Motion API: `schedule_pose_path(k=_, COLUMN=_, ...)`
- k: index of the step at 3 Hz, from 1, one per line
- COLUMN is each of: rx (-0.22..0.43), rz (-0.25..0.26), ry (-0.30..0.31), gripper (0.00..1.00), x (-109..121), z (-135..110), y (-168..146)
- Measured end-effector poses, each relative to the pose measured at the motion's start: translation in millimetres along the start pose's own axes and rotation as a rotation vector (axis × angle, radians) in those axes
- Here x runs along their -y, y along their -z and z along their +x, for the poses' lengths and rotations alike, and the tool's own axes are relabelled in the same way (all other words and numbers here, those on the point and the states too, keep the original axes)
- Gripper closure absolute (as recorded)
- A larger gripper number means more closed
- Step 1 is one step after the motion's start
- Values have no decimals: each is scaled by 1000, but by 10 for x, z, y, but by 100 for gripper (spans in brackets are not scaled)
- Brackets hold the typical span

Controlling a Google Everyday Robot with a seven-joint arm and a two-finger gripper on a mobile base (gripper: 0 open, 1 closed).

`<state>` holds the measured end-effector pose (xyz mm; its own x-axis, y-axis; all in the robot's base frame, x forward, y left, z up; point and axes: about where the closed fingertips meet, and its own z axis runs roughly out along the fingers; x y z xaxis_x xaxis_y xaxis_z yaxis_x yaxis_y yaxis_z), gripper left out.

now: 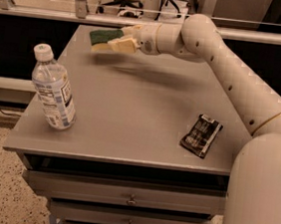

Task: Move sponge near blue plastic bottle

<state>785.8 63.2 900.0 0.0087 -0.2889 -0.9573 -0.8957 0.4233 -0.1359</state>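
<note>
The sponge (pixel 103 38), dark green on top with a pale yellow layer below, is held in the air above the far left part of the grey table (pixel 131 108). My gripper (pixel 119 37) is shut on the sponge's right end, with the arm reaching in from the right. The blue plastic bottle (pixel 54 88), clear with a white cap and a printed label, stands upright near the table's front left edge, well apart from the sponge.
A black crinkled snack packet (pixel 201 135) lies near the table's front right. Drawers (pixel 131 199) sit under the tabletop. A railing and glass run behind the table, with office chairs beyond.
</note>
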Motion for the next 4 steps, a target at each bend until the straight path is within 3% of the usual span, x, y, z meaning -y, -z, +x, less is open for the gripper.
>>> schedule_pose_path(k=1, rx=17, rz=31, ry=3, gripper=100, x=-41, z=-239, y=363)
schedule_pose_path(k=2, rx=-17, rz=41, ry=-48, gripper=100, x=-306, z=-157, y=738)
schedule_pose_path(k=3, rx=-122, rz=45, ry=-57, gripper=100, x=-720, z=-124, y=929)
schedule_pose_path(k=4, rx=-121, rz=44, ry=-57, gripper=100, x=-719, z=-124, y=928)
